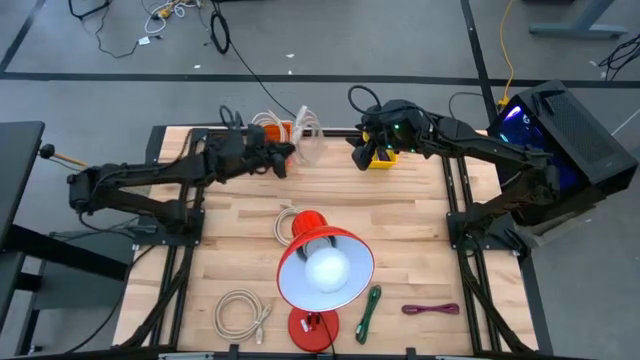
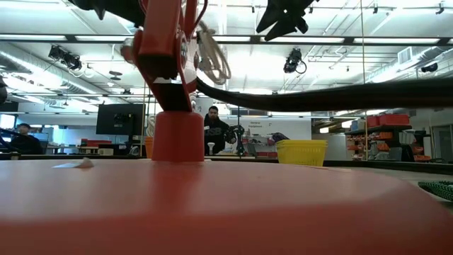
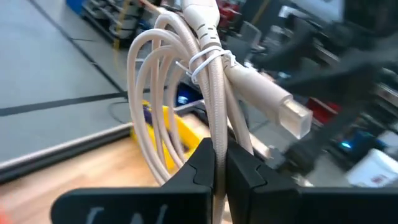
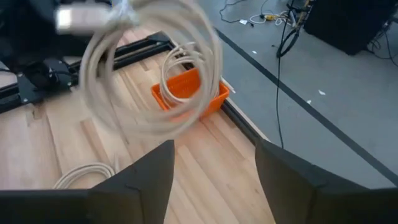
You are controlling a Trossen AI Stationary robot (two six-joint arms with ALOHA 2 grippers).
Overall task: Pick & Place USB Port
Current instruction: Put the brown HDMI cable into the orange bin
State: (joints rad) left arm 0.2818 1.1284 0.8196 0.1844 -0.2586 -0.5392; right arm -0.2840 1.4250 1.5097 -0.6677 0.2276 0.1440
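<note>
The beige USB cable is a tied coil with a silver plug. It is held up near the table's far edge, between the orange bin and the yellow bin. My left gripper is shut on it. The coil also shows in the low view and the right wrist view. My right gripper hangs open just right of the coil, beside the yellow bin, and touches nothing. My left gripper pinches a bundle of the coil's strands between its two fingers, coming level from the table's left. Several strands run through the fingers. The coil is lifted clear of the table and stands out beyond the fingertips, with a white tie around it and the plug sticking out sideways.
A red desk lamp stands mid-table, its base filling the low view. The orange bin holds another beige cable. More cables lie on the table: a beige coil, a green one, a purple one. People show in the room beyond.
</note>
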